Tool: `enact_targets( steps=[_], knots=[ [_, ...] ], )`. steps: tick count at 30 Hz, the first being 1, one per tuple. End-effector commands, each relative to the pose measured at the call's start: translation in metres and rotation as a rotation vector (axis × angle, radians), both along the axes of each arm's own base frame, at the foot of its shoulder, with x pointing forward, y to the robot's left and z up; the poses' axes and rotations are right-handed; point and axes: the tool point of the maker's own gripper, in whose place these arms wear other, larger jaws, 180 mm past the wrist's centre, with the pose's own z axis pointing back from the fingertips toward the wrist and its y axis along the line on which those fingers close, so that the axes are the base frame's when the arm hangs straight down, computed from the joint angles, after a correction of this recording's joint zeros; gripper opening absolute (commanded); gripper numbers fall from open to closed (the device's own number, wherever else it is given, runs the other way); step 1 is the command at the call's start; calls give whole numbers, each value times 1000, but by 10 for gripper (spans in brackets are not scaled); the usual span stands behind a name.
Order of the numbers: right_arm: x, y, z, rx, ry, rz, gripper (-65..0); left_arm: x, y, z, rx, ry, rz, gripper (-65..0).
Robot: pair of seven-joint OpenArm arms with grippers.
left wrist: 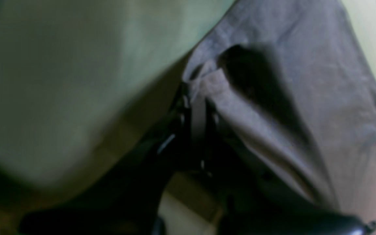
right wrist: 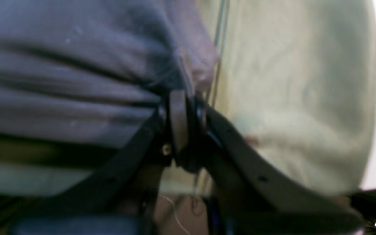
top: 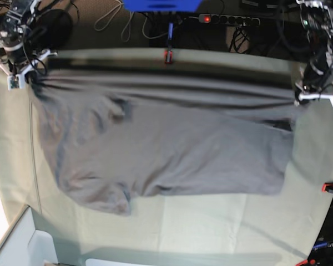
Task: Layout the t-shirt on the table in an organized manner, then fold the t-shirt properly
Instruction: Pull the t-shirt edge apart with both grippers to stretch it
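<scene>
**Both grippers pinch the shirt and stretch it over the table**

The left gripper [left wrist: 198, 98] has its jaws pressed together on a folded edge of the t-shirt [left wrist: 289, 107]; in the left wrist view the grey cloth goes between the two dark fingers and then spreads away from them in long wrinkles. The right gripper [right wrist: 183, 107] is also closed on the cloth — in the right wrist view the fabric bunches just at the fingertips and runs sideways from there in tight folds. No gap between the jaws is visible on either side.

Outward from the jaws, the base view shows the t-shirt [top: 166, 149] stretched between the two grippers along the far edge of the table [top: 211, 221], with the right gripper [top: 23, 72] at one corner and the left gripper [top: 313, 95] at the other. The rest of the shirt lies on the pale green cloth toward the near side, with one sleeve crumpled near the right gripper and another at the near edge.

The step in hand seems to be the laying out. To do it well, I think both arms should keep the same height and equal tension — so the pinched edge stays straight — and lower together, so the body settles flat without new wrinkles. Pulling too hard could drag the cloth out of the jaws.
</scene>
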Motion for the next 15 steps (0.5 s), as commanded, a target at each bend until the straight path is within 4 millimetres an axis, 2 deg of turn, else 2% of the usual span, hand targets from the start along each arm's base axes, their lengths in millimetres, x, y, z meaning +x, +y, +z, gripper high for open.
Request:
enact_targets(
  steps=[1, 5, 9, 15],
  knots=[
    [1, -12, 15, -42, -34, -2, -650, 4, 12, 15, 49, -46, 17, -650],
    [-19, -10, 12, -51, 4, 5, -650, -17, 5, 6, 41, -10, 15, -650],
    [-31, -7, 10, -44, 2, 10, -650, -24, 5, 1, 38, 11, 18, -650],
    [-43, -6, 9, -40, -2, 17, -650, -26, 6, 4, 49, 10, 12, -650]
  ],
)
